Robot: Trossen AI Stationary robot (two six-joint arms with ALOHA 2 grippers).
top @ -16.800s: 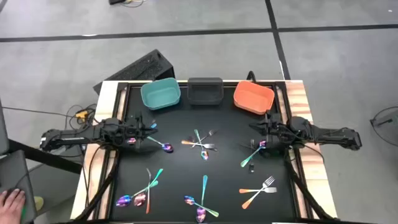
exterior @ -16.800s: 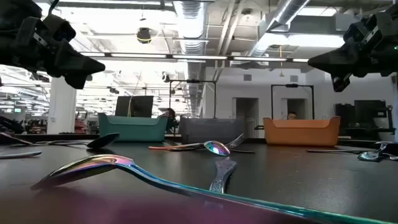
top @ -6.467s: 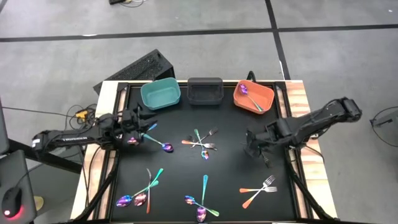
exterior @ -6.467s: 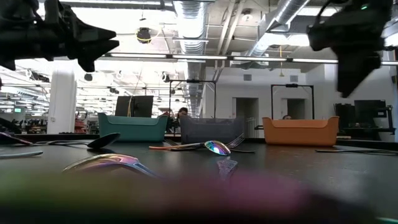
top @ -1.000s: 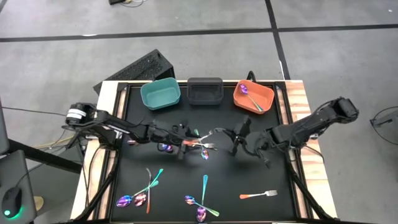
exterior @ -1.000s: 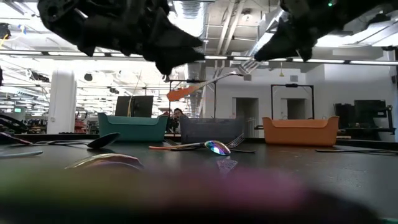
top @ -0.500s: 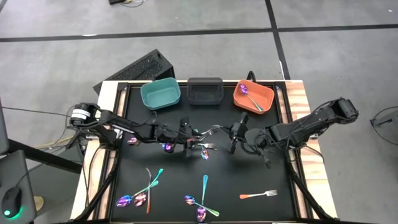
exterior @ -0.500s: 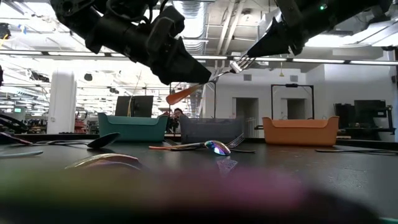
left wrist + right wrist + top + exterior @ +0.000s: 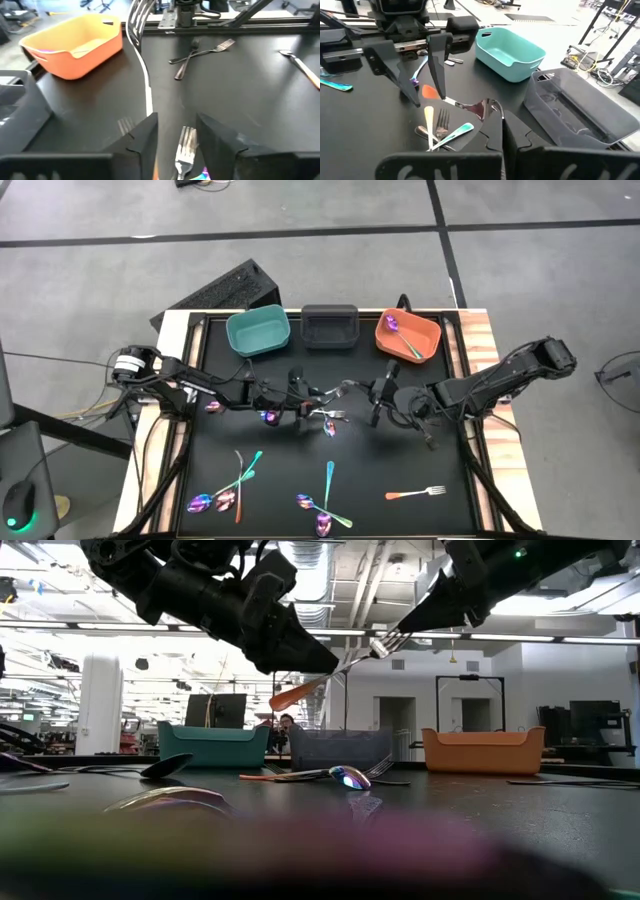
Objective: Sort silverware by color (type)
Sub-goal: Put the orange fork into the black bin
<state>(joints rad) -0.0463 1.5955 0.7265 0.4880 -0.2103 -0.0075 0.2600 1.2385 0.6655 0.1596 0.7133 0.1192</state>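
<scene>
Passing an orange-handled fork (image 9: pixel 335 670) between arms, in mid-air over the middle of the table. Right pincer (image 9: pixel 377 396) clenched on the tine end; left pincer (image 9: pixel 298 400) reaching in from the other side, jaws apart around the orange handle, not clamped as far as can be seen. Barely started, by the look of it: only an iridescent piece (image 9: pixel 400 330) lying in the orange bin (image 9: pixel 381 338), just beyond the right pincer; nothing visible in the teal bin (image 9: pixel 232 332) beyond the left pincer, nor in the grey bin (image 9: pixel 310 330) beyond the gap between the two. Remaining on the table: a crossed pile (image 9: pixel 325 418) directly beneath both pincers, a cluster (image 9: pixel 232 485) well short of the left pincer, a pair (image 9: pixel 325 500) short of the midpoint, a lone orange fork (image 9: pixel 415 493) short of the right pincer.

Compared with the earliest frame: arms then parked apart at the table's sides, orange bin bare, two orange forks crossed where one now lies. Compared with a second ago: left pincer closer in along the handle, jaws narrower.
</scene>
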